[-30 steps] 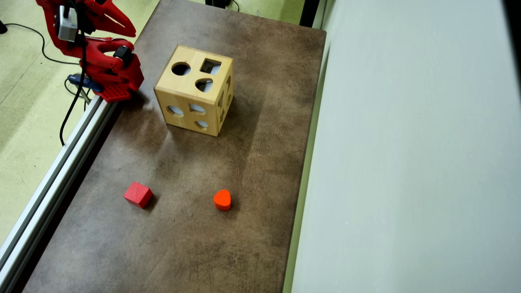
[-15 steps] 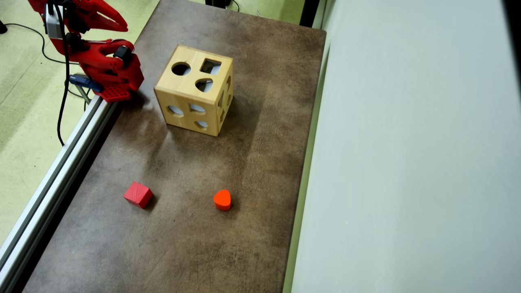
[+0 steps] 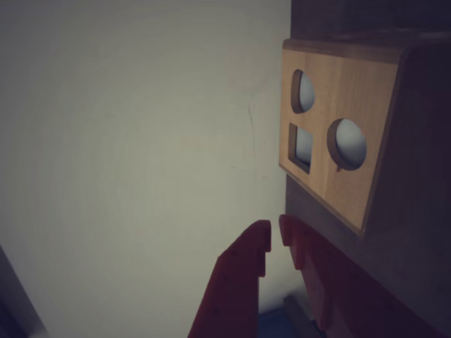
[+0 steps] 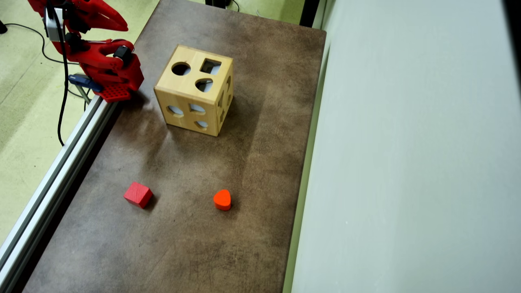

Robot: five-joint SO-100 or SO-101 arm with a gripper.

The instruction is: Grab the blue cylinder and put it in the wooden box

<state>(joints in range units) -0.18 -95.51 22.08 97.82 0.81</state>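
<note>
Wooden box (image 4: 194,90) upright on table (image 4: 244,183), contents unseen | pincer (image 3: 275,239) nearly pressed together, empty

Built mostly of glossy red plastic, with pointed, tapering gripper (image 4: 122,27) fingers (image 3: 243,271). Fitted with a small grey camera (image 4: 51,24), trailing black cable (image 4: 63,93). Mounted on a red, grid-holed base (image 4: 112,92).

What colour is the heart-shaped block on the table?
Orange-red; the heart-shaped block shows best in the overhead view.
</note>
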